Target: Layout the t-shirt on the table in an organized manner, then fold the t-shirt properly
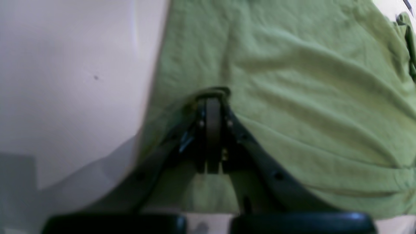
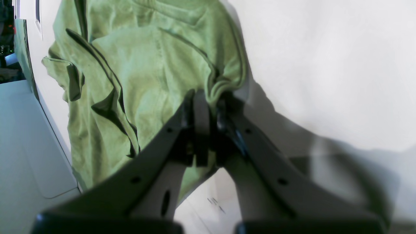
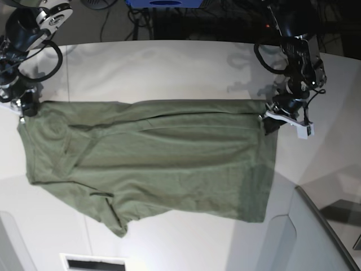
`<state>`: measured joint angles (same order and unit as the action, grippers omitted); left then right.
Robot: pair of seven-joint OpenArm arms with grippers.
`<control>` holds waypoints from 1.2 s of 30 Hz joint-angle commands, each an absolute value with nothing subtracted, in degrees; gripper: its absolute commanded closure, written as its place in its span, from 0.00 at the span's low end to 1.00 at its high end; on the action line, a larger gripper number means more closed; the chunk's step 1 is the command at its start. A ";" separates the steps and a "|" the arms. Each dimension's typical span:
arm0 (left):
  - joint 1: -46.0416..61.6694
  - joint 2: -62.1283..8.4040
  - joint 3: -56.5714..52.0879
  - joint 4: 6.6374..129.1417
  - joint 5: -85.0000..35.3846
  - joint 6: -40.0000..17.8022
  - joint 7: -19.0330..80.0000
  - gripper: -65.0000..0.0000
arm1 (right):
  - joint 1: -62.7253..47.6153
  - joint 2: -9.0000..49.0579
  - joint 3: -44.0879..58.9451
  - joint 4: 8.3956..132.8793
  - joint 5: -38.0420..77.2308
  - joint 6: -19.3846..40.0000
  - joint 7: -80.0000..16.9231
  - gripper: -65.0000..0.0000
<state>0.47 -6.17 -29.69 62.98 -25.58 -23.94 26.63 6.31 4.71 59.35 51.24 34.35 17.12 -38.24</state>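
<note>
Clearly, one olive-green t-shirt (image 3: 152, 158) of soft, lightly creased cotton lies spread across the middle of the white table (image 3: 169, 68), stretched taut along its far edge between two grippers. That far edge runs as a nearly straight line from the table's left side to its right side, while the near edge sags unevenly, with a short sleeve hanging toward the table's front edge. Long shallow folds run sideways through the cloth. The table is smooth and glossy, with a curved far edge and faint seam lines.

One claw, the left gripper (image 1: 213, 97), is clamped shut on the t-shirt, its two dark fingers pressed together with a bunched hem over their tips; in the base view it sits at the cloth's far right corner. The second claw, the right gripper (image 2: 208, 97), is likewise closed on the t-shirt, pinching a gathered fold at the far left corner. Both have dark, angular plastic fingers. A grey angled panel (image 3: 316, 231) stands at the table's front right corner.
</note>
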 commanded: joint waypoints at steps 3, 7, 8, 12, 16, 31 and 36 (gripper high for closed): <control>-1.19 -6.64 -29.85 62.46 -26.33 -24.48 25.80 1.00 | 6.29 4.79 59.12 50.95 31.78 15.69 -40.13 0.99; -2.86 -6.73 -29.85 62.29 -26.33 -24.48 25.80 1.00 | 6.29 4.79 59.12 50.95 31.78 15.69 -40.13 0.99; -3.30 -6.73 -29.85 62.11 -26.33 -24.48 25.80 1.00 | 6.29 4.79 59.12 50.95 31.78 15.69 -40.13 0.99; -5.58 -6.90 -29.85 59.82 -26.33 -24.48 25.71 1.00 | 6.37 4.79 59.12 50.95 31.78 15.69 -40.13 0.99; -6.81 -6.99 -29.93 58.77 -26.33 -24.48 25.71 1.00 | 6.37 4.79 59.12 50.95 31.69 15.69 -40.13 0.99; 10.86 -5.23 -30.46 82.42 -26.86 -24.48 26.33 1.00 | 6.37 4.79 59.12 50.95 31.69 15.69 -40.13 0.99; 13.05 -5.23 -30.55 78.81 -26.86 -24.48 25.89 1.00 | 6.37 4.79 59.12 50.95 31.69 15.69 -40.13 0.99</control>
<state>13.39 -4.78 -30.35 77.89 -25.98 -23.97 27.27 6.46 4.71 59.35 51.13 34.35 17.12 -38.37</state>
